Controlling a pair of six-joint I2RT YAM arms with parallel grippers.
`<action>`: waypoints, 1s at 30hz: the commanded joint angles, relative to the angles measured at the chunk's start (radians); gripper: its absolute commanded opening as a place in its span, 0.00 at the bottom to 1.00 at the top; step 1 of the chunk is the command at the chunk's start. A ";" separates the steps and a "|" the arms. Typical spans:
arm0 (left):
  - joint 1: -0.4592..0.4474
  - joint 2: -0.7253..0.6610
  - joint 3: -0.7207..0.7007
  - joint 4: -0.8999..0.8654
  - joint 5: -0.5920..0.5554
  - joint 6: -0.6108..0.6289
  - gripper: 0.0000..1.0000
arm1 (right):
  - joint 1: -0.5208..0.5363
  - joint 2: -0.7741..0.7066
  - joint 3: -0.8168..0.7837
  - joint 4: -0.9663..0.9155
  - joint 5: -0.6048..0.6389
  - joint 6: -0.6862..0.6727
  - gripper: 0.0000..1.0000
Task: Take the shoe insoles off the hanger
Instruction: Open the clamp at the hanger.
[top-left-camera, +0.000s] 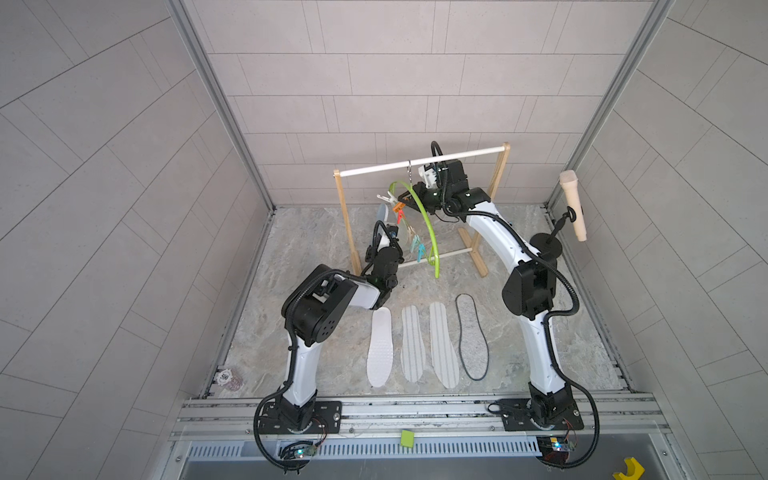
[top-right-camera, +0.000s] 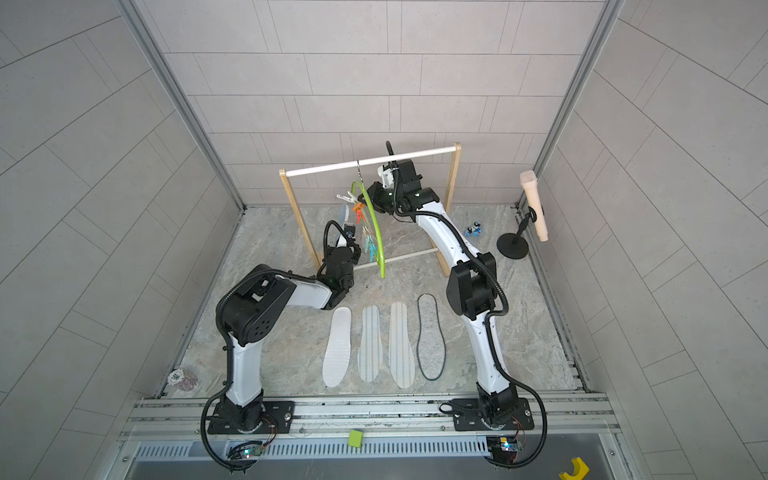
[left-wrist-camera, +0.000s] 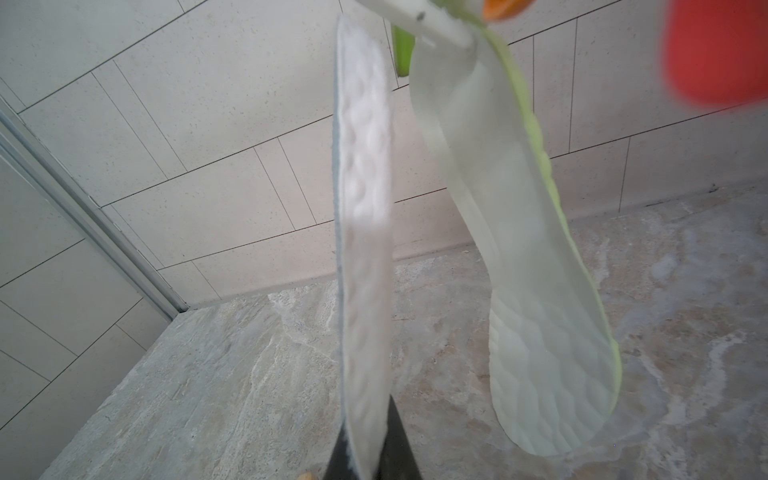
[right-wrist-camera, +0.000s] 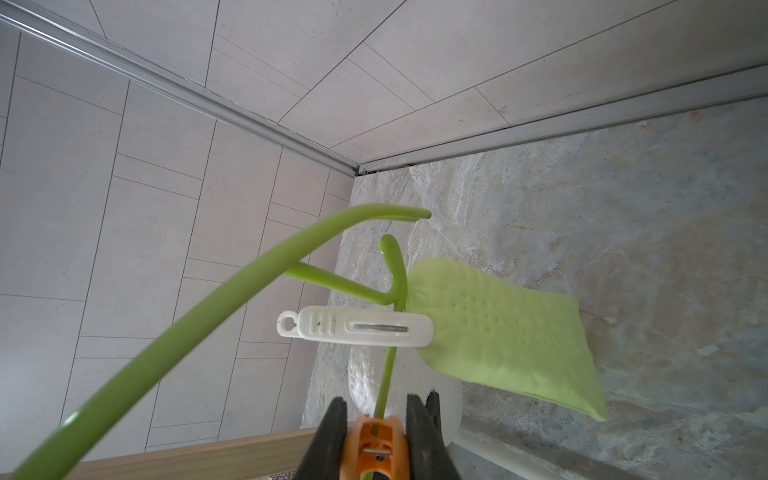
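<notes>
Nearest, the white dotted insole (top-left-camera: 380, 349), two striped insoles (top-left-camera: 412, 345) and the grey felt insole (top-left-camera: 471, 336) lie in a row on the marble table (top-left-camera: 316, 257). Farther off, my left gripper (left-wrist-camera: 368, 449) is clamped on the upright blue-grey insole (left-wrist-camera: 365, 208). My right gripper (right-wrist-camera: 376, 419) pinches the orange clothespin (right-wrist-camera: 374, 444) on the lime hanger (right-wrist-camera: 208, 299), where the mint insole (right-wrist-camera: 498, 336) hangs before the tiled wall (top-left-camera: 415, 83).

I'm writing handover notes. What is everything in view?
dotted insole: one, white, floor row
striped insoles: two, white-grey, same row
black-edged insole: one, grey, same row
mint insole: one, pale, clipped to hanger
blue-grey insole: one, hanging beside it
hanger: one, lime green, on rack rod
clothespins: several; white, orange, red, blue; on hanger
rack: one, wood, white rods, rear floor
microphone: one, beige, black stand, right wall
poker chips: stack, pale, front left corner
block: one, green, front rail
plastic piece: one, yellow, front edge
left gripper: black, shut on blue-grey insole
right gripper: black, shut on orange clothespin
</notes>
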 joint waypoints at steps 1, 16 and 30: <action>-0.006 -0.011 0.005 0.035 -0.023 -0.010 0.00 | 0.004 -0.045 0.018 -0.050 0.012 -0.037 0.27; -0.108 -0.094 -0.024 0.007 -0.027 -0.022 0.00 | -0.032 -0.136 -0.062 -0.033 0.042 0.005 0.73; -0.183 -0.268 -0.144 -0.146 -0.125 -0.130 0.00 | -0.108 -0.397 -0.525 0.158 0.062 0.065 0.77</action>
